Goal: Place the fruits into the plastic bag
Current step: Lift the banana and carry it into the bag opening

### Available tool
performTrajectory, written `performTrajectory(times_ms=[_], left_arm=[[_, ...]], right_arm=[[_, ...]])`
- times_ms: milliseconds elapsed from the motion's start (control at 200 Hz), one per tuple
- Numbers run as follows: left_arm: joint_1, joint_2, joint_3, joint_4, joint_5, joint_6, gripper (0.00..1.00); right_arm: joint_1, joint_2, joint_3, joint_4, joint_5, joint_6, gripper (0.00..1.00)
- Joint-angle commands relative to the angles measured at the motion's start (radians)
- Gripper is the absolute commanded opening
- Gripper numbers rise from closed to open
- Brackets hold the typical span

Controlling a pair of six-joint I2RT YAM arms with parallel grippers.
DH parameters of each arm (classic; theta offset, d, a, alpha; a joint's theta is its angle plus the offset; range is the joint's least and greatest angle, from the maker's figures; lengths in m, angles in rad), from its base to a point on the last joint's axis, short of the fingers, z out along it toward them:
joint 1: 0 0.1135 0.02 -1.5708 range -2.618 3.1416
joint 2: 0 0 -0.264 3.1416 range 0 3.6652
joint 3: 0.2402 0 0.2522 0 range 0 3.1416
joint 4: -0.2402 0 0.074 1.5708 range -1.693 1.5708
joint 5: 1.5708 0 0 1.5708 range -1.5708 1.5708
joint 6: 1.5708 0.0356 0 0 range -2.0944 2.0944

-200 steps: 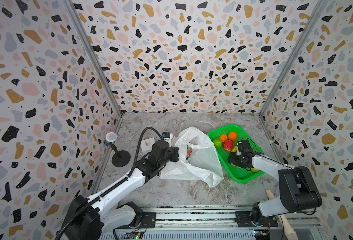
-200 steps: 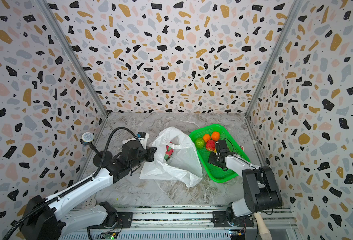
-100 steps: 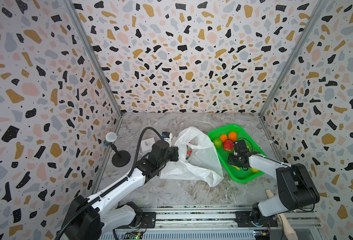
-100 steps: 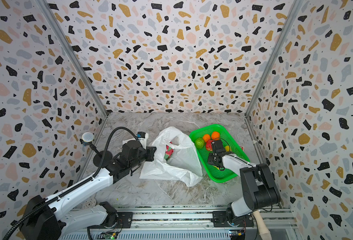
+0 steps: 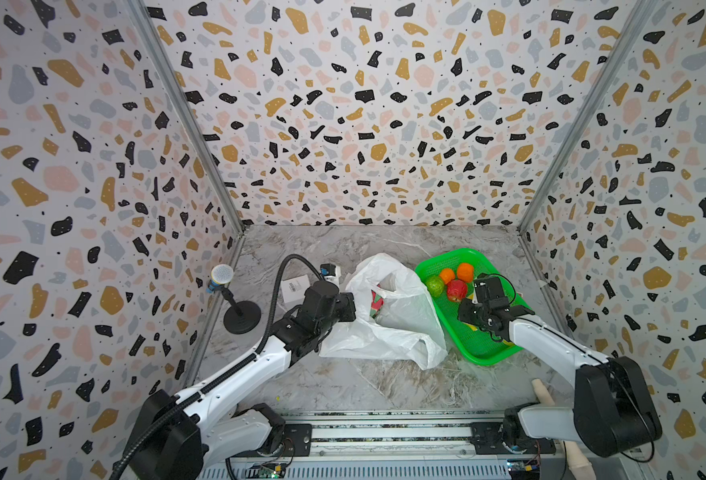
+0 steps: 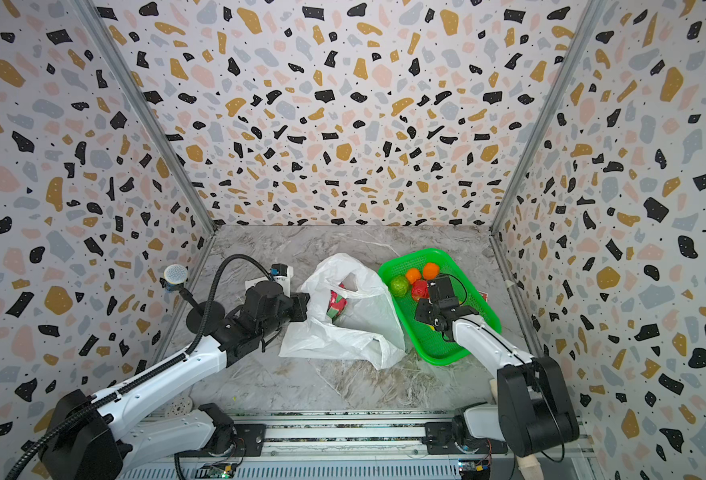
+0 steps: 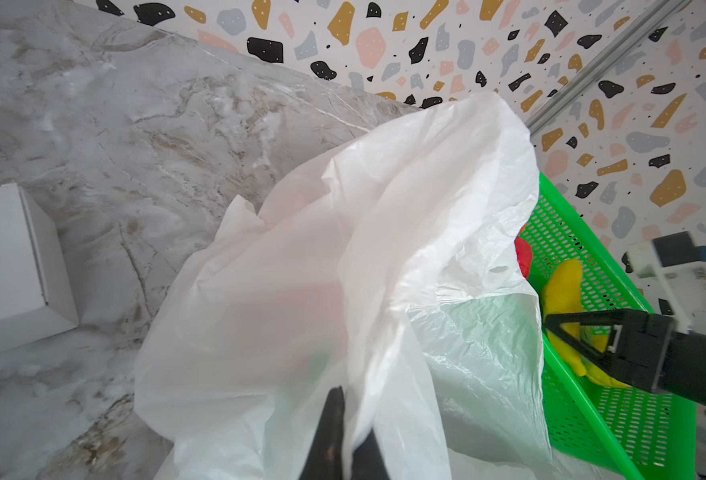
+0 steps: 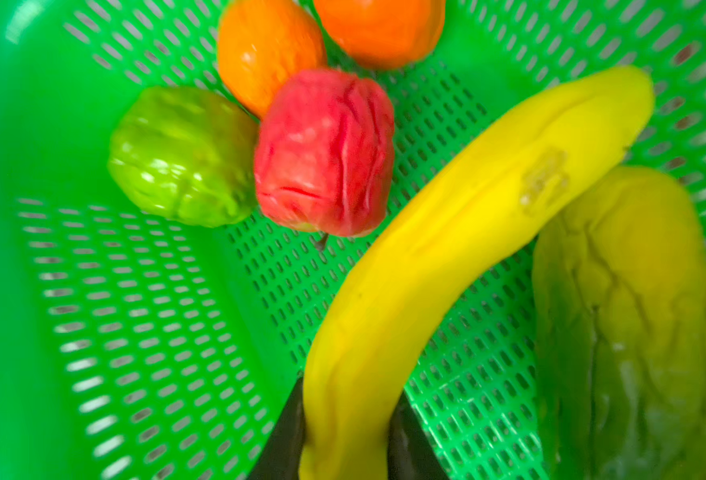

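Note:
The white plastic bag [image 5: 388,320] lies mid-table with its mouth lifted. My left gripper [image 7: 349,415] is shut on the bag's left rim. A pink-red dragon fruit [image 5: 374,303] shows inside the bag. The other fruits are in the green mesh tray [image 5: 474,345] to the right: two oranges [image 8: 268,50], a green round one [image 8: 181,158], a red round one [image 8: 326,153], a yellow banana [image 8: 447,257] and a green-yellow oblong one [image 8: 625,311]. My right gripper [image 8: 349,395] is down in the tray, shut on the banana's near end. One of its black fingers [image 7: 592,336] shows against the banana.
A small white box [image 5: 295,289] sits behind my left wrist. A microphone on a round black stand [image 5: 235,309] is at the left wall. The tray lies close to the right wall, its left rim touching the bag.
My right gripper's jaws have come together on the banana in the tray. The left gripper has kept its hold on the bag without moving.

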Motion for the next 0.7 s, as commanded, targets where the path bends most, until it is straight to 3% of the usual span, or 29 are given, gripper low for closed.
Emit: performTrajectory(times_ms=[0,120,275,340,551,696], left_arm=[[-0.005,0.018,0.017,0.008,-0.02,-0.013,0.0],[-0.006,0.025,0.023,0.009,-0.018,-0.016,0.0],[-0.006,0.018,0.026,0.01,-0.019,-0.02,0.0],[-0.007,0.014,0.026,0.013,-0.019,-0.024,0.0],[-0.013,-0.014,0.013,0.042,-0.016,-0.027,0.0],[-0.026,-0.02,0.009,0.067,0.0,-0.014,0.0]], right_arm=[[0.082,-0.108,0.058,-0.019,0.056,0.015,0.08],[0.226,-0.179,0.079,0.043,0.084,-0.041,0.07],[0.363,-0.184,0.071,0.172,-0.131,-0.187,0.07],[0.428,-0.16,0.073,0.17,-0.163,-0.247,0.08],[0.681,-0.047,0.061,0.057,-0.081,-0.423,0.08],[0.745,0.041,0.064,0.008,-0.087,-0.446,0.08]])
